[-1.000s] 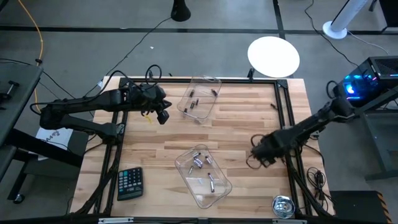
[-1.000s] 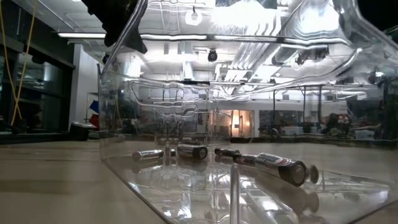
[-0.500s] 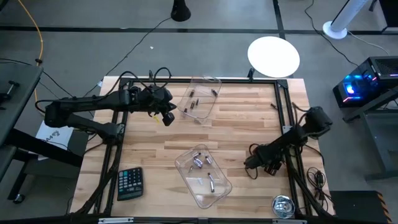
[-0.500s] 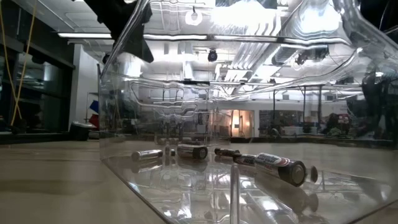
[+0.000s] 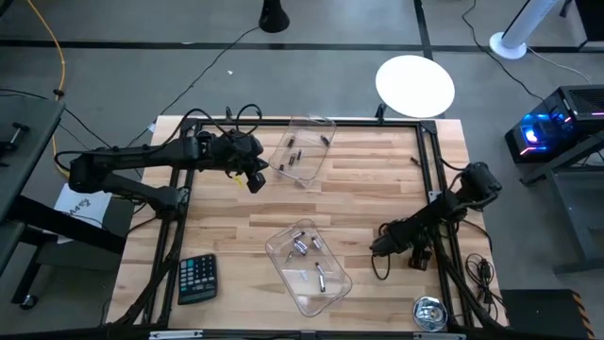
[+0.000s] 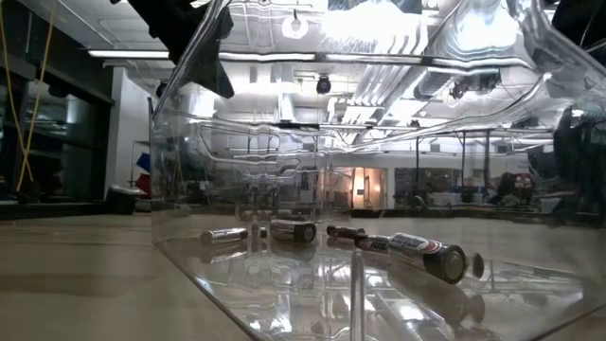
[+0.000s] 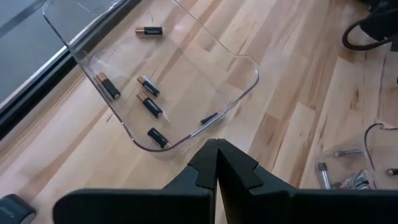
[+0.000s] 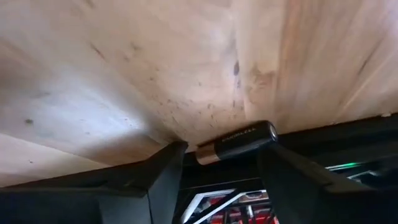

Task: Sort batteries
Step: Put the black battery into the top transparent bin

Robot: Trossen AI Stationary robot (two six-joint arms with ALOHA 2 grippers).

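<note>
Two clear trays lie on the wooden table. The far tray (image 5: pixel 302 151) (image 7: pixel 252 79) holds several batteries (image 7: pixel 149 104). The near tray (image 5: pixel 307 266) holds more batteries (image 6: pixel 426 256). My left gripper (image 5: pixel 256 179) (image 7: pixel 216 155) is shut and empty, up in the air beside the far tray's left side. My right gripper (image 5: pixel 380 248) (image 8: pixel 224 163) is low over the table near the right edge, open. A single black battery with a copper end (image 8: pixel 237 142) lies on the wood between its two fingertips. My right gripper comes slanting down at the lone battery, which lies flat on the table. Its copper end (image 8: pixel 205 154) is close to one finger (image 8: pixel 169 163) and its black end (image 8: pixel 268 131) close to the other. I cannot tell whether either finger touches it.
A black calculator (image 5: pixel 196 279) lies at the near left corner. A round tape measure (image 5: pixel 429 314) sits at the near right. A black frame rail (image 5: pixel 436 179) runs along the table's right side, close to my right arm. A small dark thing (image 5: pixel 413 161) lies at the far right.
My right gripper has dropped from above the table down to the wood. It has rolled about its own line and shifted a little toward the near edge, ending astride the lone battery.
</note>
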